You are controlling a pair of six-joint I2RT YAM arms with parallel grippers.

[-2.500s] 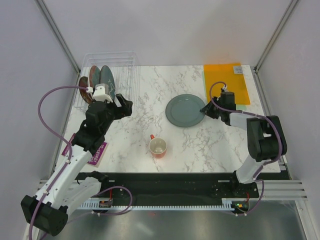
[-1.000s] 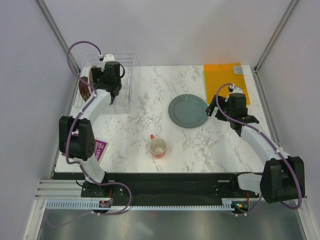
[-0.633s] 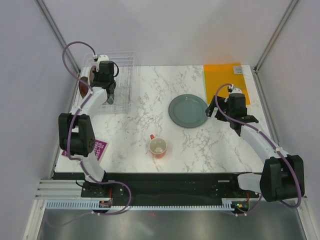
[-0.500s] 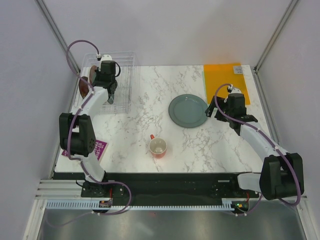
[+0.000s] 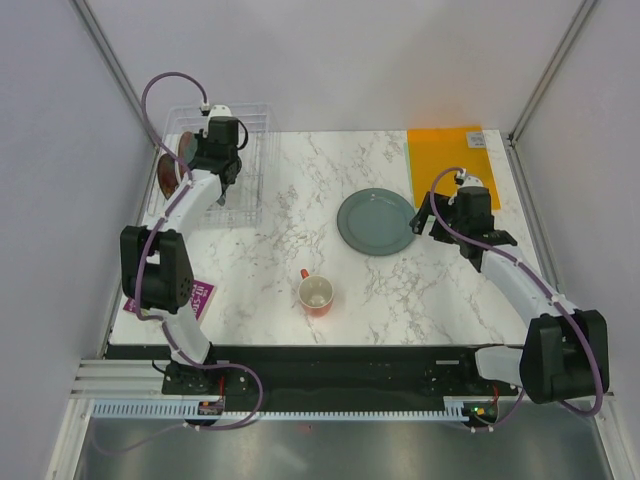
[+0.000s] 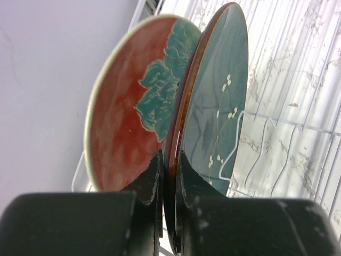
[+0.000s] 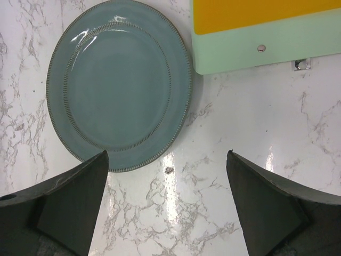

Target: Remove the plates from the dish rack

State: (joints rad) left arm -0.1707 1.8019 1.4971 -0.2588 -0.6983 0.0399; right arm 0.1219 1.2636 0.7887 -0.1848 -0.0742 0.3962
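Observation:
The clear dish rack (image 5: pixel 252 112) stands at the table's back left corner, its wire grid (image 6: pixel 277 133) showing in the left wrist view. Upright in it are a dark teal plate (image 6: pixel 216 106) with small white flowers and, just behind it, a red plate (image 6: pixel 120 122) with a teal floral pattern. My left gripper (image 5: pixel 219 165) (image 6: pixel 169 160) is shut on the dark teal plate's rim. A grey-green plate (image 5: pixel 375 222) (image 7: pixel 120 85) lies flat mid-table. My right gripper (image 5: pixel 428 222) (image 7: pixel 166 154) hangs wide open over bare marble beside that plate, holding nothing.
A small red mug (image 5: pixel 316 293) stands upright in front of the grey-green plate. A flat orange sheet (image 5: pixel 452 160) (image 7: pixel 256 8) on a pale green board (image 7: pixel 266 45) lies at the back right. A purple card (image 5: pixel 200 300) sits near the left front edge.
My left gripper has moved to the rack and shut on the dark teal plate's rim. The right arm has risen and opened beside the grey-green plate.

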